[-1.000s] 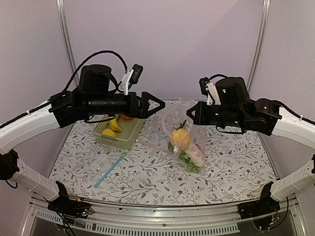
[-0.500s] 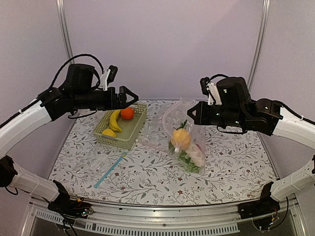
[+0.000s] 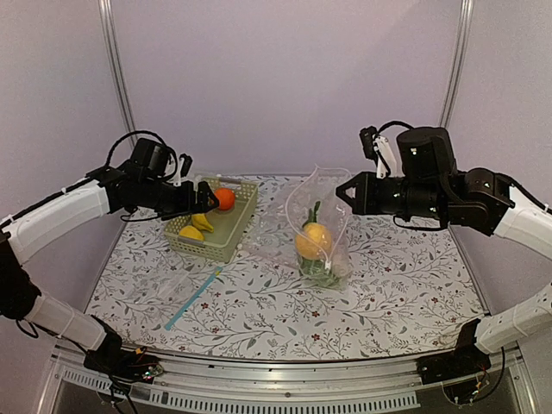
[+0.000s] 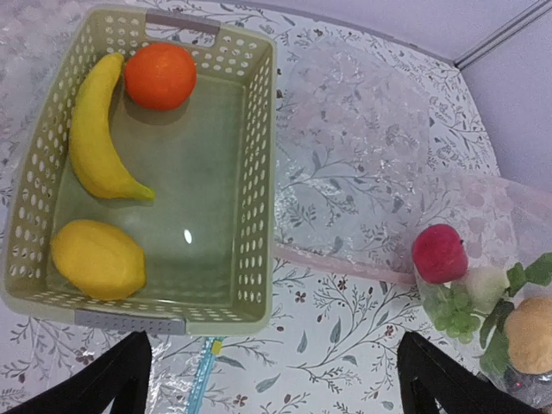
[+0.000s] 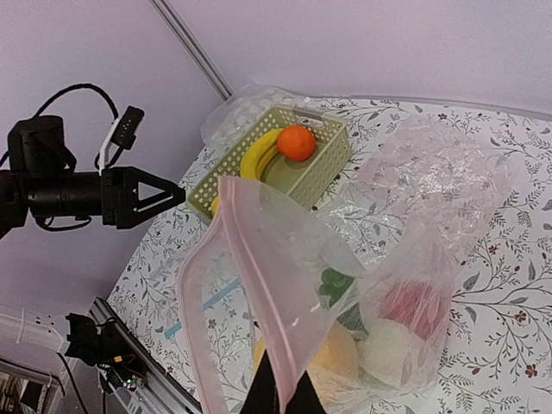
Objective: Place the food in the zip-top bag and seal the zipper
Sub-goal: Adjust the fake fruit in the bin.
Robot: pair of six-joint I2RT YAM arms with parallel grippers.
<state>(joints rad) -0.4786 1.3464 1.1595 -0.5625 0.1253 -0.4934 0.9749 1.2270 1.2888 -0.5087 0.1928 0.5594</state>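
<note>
— Reaching into the basket is looking like the step in hand. Which of your arms is sitting nearer?

— Your left tool is hanging right over it, fingers spread wide and carrying nothing. Your right tool is pinching the zipper tight and lifting the mouth of the zip-top bag off the tabletop, so that arm is busy.

— What food is waiting?

— A banana, an orange and a lemon. The basket is lying toward the far left corner of the tabletop. The bag is standing near it on the side toward the right edge, with an apple, a radish, a peach and greens inside.

— How is the banana lying against your fingers?

— In the left wrist view its long axis is running along the basket's left wall, from near end to far end. Your fingers are standing one at each side of that view, so I am judging that they are closing across its width. It is lying left of the tool's centre, so you are needing a shift toward the left edge before descending. The orange is sitting in the basket's far corner, just beside the banana's tip; I am not telling whether they touch.

— And the carry?

— The open mouth is lying toward the right edge from the basket, facing your left arm.
</note>
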